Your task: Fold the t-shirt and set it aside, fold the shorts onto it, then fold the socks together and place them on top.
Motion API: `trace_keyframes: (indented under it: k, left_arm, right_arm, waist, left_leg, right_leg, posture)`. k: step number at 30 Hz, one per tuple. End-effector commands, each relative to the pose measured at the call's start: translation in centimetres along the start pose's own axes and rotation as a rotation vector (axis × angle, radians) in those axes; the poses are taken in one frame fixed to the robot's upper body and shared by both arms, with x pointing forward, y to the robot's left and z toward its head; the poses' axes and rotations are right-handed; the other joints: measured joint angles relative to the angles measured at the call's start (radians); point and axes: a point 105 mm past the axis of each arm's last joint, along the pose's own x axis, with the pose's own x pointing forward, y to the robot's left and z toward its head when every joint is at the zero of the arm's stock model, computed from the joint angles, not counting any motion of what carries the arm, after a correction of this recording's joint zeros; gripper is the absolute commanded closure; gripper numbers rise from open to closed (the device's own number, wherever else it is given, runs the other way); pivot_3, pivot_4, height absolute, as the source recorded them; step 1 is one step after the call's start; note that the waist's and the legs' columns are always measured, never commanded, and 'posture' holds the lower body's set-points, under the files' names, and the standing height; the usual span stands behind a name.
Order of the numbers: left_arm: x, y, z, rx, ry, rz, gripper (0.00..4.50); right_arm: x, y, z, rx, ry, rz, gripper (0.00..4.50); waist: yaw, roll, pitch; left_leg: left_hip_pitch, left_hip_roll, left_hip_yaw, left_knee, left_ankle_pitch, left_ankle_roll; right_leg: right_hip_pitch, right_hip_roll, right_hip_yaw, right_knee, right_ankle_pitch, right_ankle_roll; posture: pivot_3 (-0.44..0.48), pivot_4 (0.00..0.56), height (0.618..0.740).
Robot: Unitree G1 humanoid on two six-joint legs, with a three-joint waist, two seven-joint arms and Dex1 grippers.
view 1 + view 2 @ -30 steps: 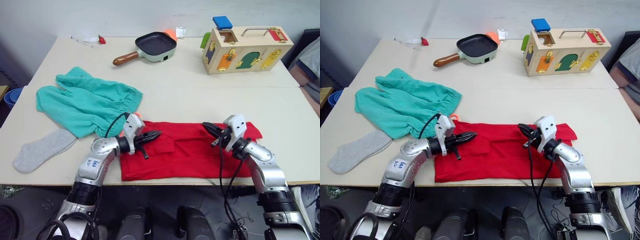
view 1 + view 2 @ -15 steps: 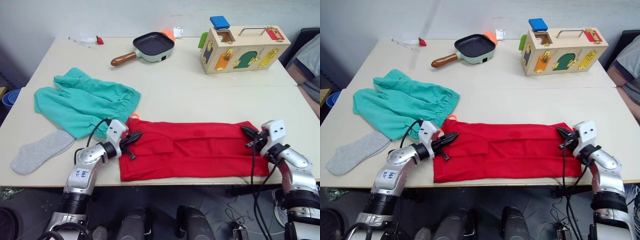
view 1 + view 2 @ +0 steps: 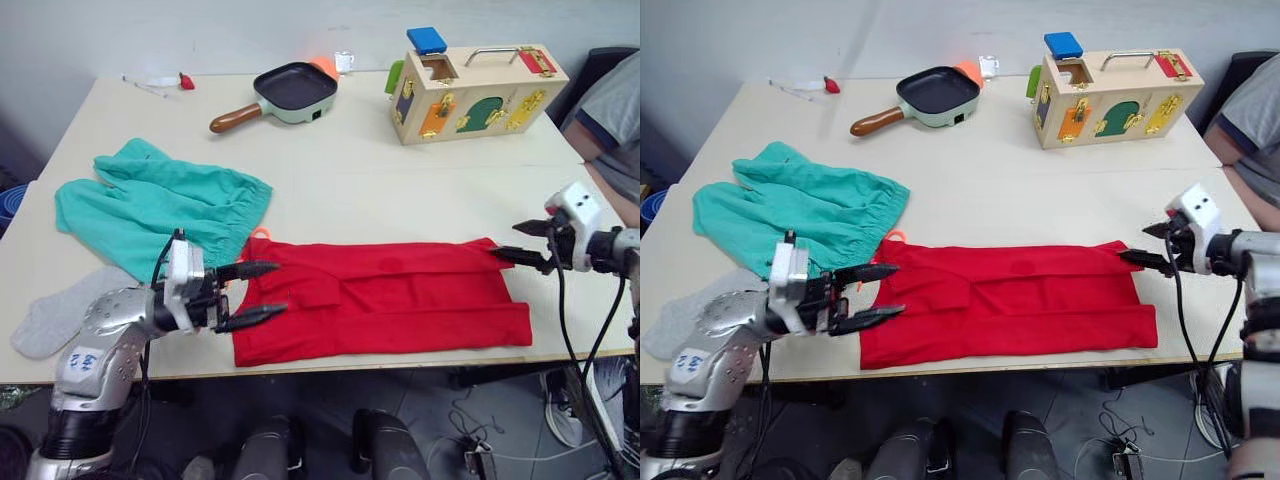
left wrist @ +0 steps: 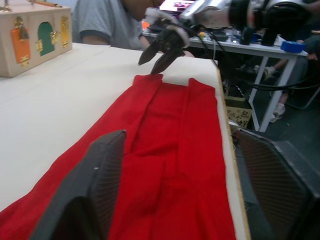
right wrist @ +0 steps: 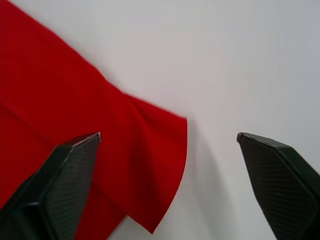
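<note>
Desk clutter along the far edge

Pale beige desk. At far middle, small square black frying pan with light green body and brown wooden handle pointing toward left side; orange item and small white cup just behind. At far right, wooden latch box with metal handle, coloured doors, brass fittings, blue block on top. At far left, small red item beside clear wrapper. Person's grey sleeve past right edge.
</note>
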Motion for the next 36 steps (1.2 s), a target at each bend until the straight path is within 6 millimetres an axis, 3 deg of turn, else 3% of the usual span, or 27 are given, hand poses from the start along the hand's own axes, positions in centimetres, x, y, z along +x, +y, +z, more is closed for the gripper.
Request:
trace_keyframes:
  k: [1,4,7,18,21,31,36]
  left_arm:
    - [-0.1,-0.8,0.7,0.024,-0.014,-0.035,0.04]
    - [-0.2,-0.9,0.3,0.018,-0.002,-0.034,0.04]
    - [-0.3,-0.9,0.2,0.012,0.001,-0.020,0.00]
    - [-1.2,-0.7,0.2,0.015,0.031,-0.008,0.00]
    - [-1.2,-0.2,0.4,0.029,0.028,0.007,0.00]
    - [-1.0,1.3,0.5,0.048,0.012,0.055,0.00]
    - [-0.7,2.0,0.5,0.051,0.008,0.066,0.00]
  right_arm:
    - [0.0,-0.3,-0.2,0.017,0.070,-0.007,0.15]
    - [0.6,-0.3,-0.4,0.020,0.098,-0.007,0.15]
    - [1.2,1.2,-0.3,0.059,0.130,0.107,0.75]
    - [0.9,1.9,0.3,0.026,0.183,0.173,4.42]
    - [0.5,0.5,0.1,-0.084,0.246,0.079,4.42]
    - [0.7,-3.9,4.6,-0.335,0.109,-0.361,4.42]
    - [1.4,-3.6,5.9,-0.301,0.003,-0.368,4.42]
  waist:
    - [0.003,0.000,0.000]
    - [0.004,0.000,0.000]
    - [0.001,0.000,0.000]
    - [0.000,0.000,0.000]
    - [0.000,0.000,0.000]
    - [-0.004,0.000,0.000]
    - [-0.006,0.001,0.000]
  left_leg:
    - [0.000,0.000,0.000,0.000,0.000,0.000]
    - [-0.001,0.000,0.000,0.000,0.000,0.000]
    - [-0.001,-0.001,0.000,0.000,0.000,0.000]
    - [0.000,0.000,0.000,0.000,0.000,0.000]
    - [0.000,0.000,0.000,0.000,-0.001,-0.001]
    - [-0.001,0.000,0.001,-0.001,-0.001,-0.003]
    - [-0.001,0.000,0.002,-0.001,0.001,-0.002]
  right_leg:
    - [0.000,0.000,0.000,0.000,0.000,0.000]
    - [0.000,0.000,0.000,0.000,0.000,0.000]
    - [0.000,0.000,0.000,0.000,0.000,0.000]
    - [0.000,0.000,0.000,0.000,0.000,0.000]
    - [0.000,0.000,0.000,0.000,0.000,0.000]
    - [-0.002,0.001,0.000,0.001,0.000,-0.001]
    - [-0.002,0.002,0.001,0.001,0.000,0.000]
  posture:
    - [0.000,0.150,0.740]
    - [0.000,0.150,0.740]
    - [0.000,0.150,0.740]
    - [0.000,0.150,0.740]
    - [0.000,0.150,0.740]
    - [0.000,0.150,0.740]
    - [0.000,0.150,0.740]
